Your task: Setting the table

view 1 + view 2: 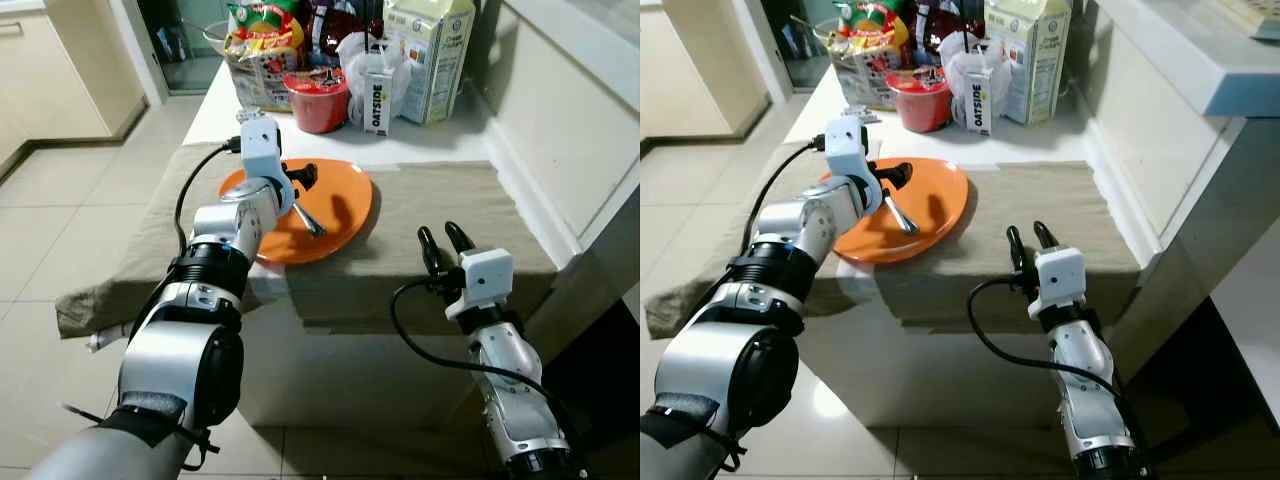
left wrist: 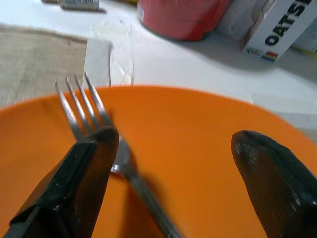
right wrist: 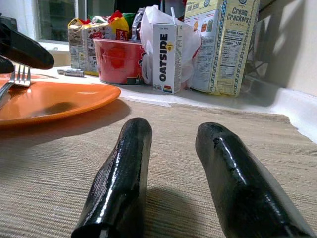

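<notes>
left gripper (image 2: 173,163) hangs spread wide over the fork (image 2: 94,119) lying in the orange plate (image 1: 340,215) on the tan cloth (image 1: 440,215), so i'd centre both fingers on the handle before pinching, right gripper (image 1: 445,243) idles slightly parted.

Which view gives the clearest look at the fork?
The left wrist view: the fork lies close up on the orange plate, tines distinct. The eye views show it small beside the left gripper; the right wrist view catches just its tines.

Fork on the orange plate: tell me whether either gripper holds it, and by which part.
Neither holds it. The fork lies on the plate between the open left gripper's fingers; the right gripper is empty.
</notes>
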{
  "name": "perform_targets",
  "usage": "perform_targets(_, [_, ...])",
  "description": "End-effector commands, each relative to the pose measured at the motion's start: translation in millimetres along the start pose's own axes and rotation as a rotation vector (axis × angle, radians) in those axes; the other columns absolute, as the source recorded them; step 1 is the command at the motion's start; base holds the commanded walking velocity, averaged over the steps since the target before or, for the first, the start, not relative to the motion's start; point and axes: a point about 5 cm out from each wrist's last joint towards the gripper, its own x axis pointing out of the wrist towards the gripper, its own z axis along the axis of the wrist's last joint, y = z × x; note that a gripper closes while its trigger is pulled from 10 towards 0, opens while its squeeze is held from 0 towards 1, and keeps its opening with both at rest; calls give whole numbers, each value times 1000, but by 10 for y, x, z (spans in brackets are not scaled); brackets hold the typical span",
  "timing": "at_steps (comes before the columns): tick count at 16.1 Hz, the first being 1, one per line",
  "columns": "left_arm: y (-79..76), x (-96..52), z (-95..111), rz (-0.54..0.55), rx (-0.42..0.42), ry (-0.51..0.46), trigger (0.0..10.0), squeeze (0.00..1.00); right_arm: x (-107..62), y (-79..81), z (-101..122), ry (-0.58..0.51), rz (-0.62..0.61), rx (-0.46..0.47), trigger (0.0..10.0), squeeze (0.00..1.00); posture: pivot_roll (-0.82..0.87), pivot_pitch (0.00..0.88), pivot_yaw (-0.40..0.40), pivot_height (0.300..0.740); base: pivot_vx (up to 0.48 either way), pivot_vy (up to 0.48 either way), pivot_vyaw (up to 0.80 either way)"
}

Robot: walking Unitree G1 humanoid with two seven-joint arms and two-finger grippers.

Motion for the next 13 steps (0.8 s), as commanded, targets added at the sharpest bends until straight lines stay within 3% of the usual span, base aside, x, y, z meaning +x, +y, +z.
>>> perform_targets(1, [-1,8,-17,29,19,-3,10000,0,-37,29,-87,57,11,-4,10000,0,-228,41,108,740,0,0,0])
perform_targets(5, [-30,24,-104,48,22,29,10000,0,-45,45,-90,66,17,-1,10000,0,-228,44,108,740,0,0,0])
perform_targets(9, [50,19,-89,130,67,-24,10000,0,-52,50,-92,68,17,-2,10000,0,-226,48,105,740,0,0,0])
perform_targets(13, [8,5,-102,161,107,-47,10000,0,-58,56,-101,75,25,-2,10000,0,-225,50,104,740,0,0,0])
